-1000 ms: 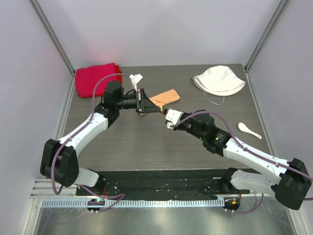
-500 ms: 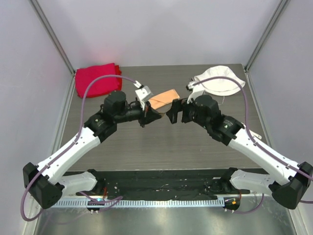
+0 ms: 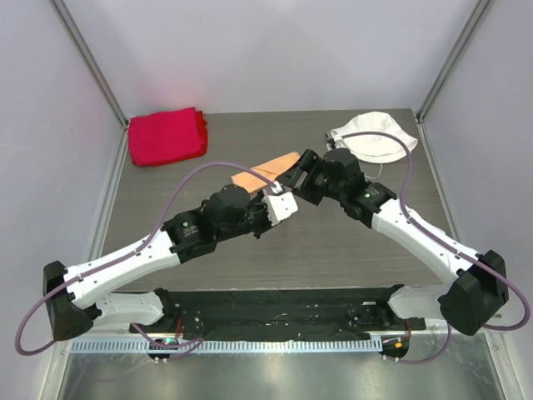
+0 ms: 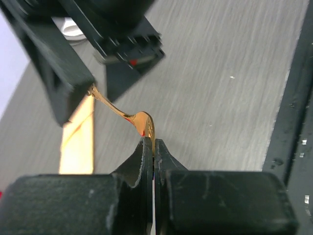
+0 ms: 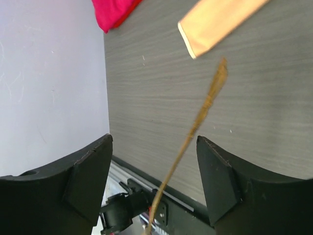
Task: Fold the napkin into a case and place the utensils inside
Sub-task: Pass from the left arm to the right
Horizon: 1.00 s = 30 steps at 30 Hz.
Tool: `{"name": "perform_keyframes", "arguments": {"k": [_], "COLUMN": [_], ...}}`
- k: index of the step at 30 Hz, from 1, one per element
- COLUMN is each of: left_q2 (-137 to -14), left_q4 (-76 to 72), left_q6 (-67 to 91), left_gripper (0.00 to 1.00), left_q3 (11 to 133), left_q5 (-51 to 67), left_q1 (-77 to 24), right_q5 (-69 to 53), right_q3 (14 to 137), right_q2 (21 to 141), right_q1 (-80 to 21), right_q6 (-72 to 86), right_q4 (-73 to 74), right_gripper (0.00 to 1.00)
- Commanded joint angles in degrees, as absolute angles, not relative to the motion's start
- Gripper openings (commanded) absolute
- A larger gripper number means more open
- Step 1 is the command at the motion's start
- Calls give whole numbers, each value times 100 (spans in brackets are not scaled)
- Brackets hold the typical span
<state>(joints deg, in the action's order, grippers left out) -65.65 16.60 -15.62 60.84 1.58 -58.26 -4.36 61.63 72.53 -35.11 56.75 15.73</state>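
L tool [image 4: 153, 147]: pinched shut on the tine end of the gold fork [image 4: 142, 121], fingers pressed flat together w/ just the tines between them. Fork is up off the bench [image 3: 333, 250], handle running away from L tool toward R tool [image 5: 153, 141].

R tool: wide, nothing gripped. In R wrist view the handle passes up between its 2 fingers w/o touching either. L wrist view puts the handle tip right at 1 R finger; contact there, can't tell.

Case [image 3: 265, 169]: peach satin, folded to a narrow flat strip, lying on the bench mid-rear, between red cloth [image 3: 166, 136] at rear-L corner and white hat [image 3: 375, 143] at rear-R. Both tools meet just on the near side of it, R tool overlapping its R end in top view.

Fork not in the case: handle tip sits in the air close to the strip's short end, w/ bare bench showing between them in R wrist view. Which end of the strip is open: can't tell.
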Motion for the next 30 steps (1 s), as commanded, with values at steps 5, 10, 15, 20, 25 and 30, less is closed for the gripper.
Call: {"name": "perform_keyframes", "arguments": {"k": [5,10,15,20,25,30], "left_q2": [-6530,-6609,-6514,-5986,-5836,-6309], "left_q4": [1415,1450,2056,1856,2249,1838], "left_q6": [-2566,-2576,-1233,1226,4726,7152], "left_gripper": [0,0,44,84,85,78], "left_q3": [6205,6249,6566,6531,6320,5748], "left_q5": [-1151,-1222,-1311,-229,-614,515], "left_q1": [-6433,-6644,-6418,-5680,-4993,-4272], "right_q5": [-1045,-1266,-1117,-818,-30,1054], "right_q3": [5697,5274,4966,4221,3351,2979], "right_q2": [7338,7348,7251,7031,6777,6601], "right_q1": [-3437,-3261,-3173,-3173,-3295,-3875], "right_q6": [6652,7040,6541,5609,5380,4020], "right_q4": [706,-359,-1668,-3467,-5017,-6265], "right_gripper": [59,21,1,1,1,1]}}
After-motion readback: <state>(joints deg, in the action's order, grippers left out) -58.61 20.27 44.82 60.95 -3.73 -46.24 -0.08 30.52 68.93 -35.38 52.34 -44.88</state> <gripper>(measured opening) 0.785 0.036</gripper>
